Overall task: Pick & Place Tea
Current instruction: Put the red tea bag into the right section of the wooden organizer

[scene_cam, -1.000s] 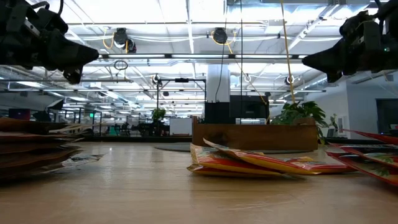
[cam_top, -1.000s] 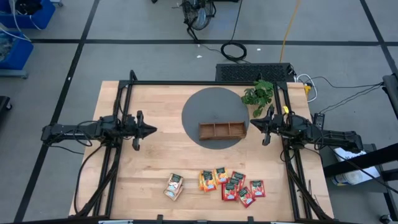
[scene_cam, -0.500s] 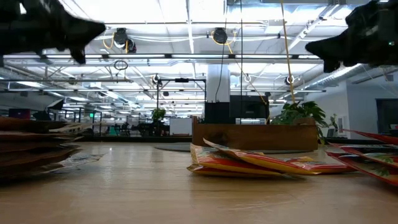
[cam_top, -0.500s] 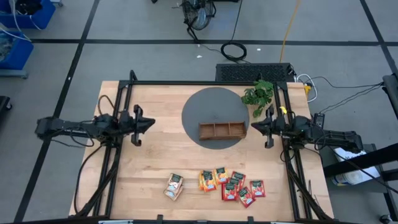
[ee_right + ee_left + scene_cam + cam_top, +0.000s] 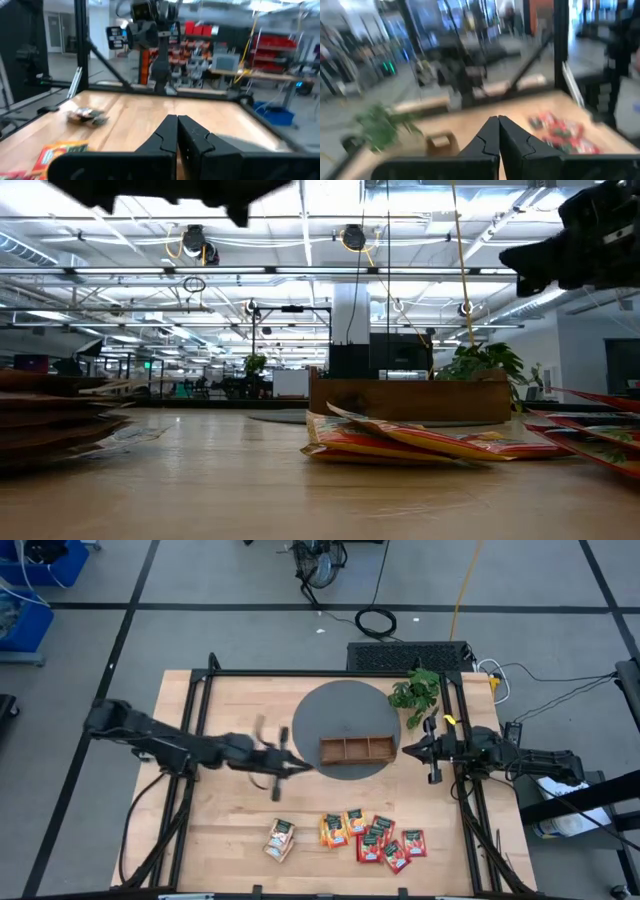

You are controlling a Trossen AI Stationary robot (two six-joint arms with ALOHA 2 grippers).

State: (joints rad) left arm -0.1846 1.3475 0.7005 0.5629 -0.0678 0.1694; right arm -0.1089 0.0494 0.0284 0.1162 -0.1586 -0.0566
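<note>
Showing a wooden table (image 5: 240, 700) from above, with a brown tray (image 5: 357, 750) on a grey round mat (image 5: 340, 710) near its centre. The left arm stretches across the boards, its left gripper (image 5: 292, 767) just beside the tray's end, fingers pressed together on nothing. The right gripper (image 5: 412, 750) waits off the tray's other end, fingers likewise together and empty. The tea (image 5: 370, 834) lies scattered along the table edge well apart from the tray, with a small stack of pale sachets (image 5: 281, 839) set off alone. To do this step well, the left gripper probably should open before descending, then take one sachet by its edge.
</note>
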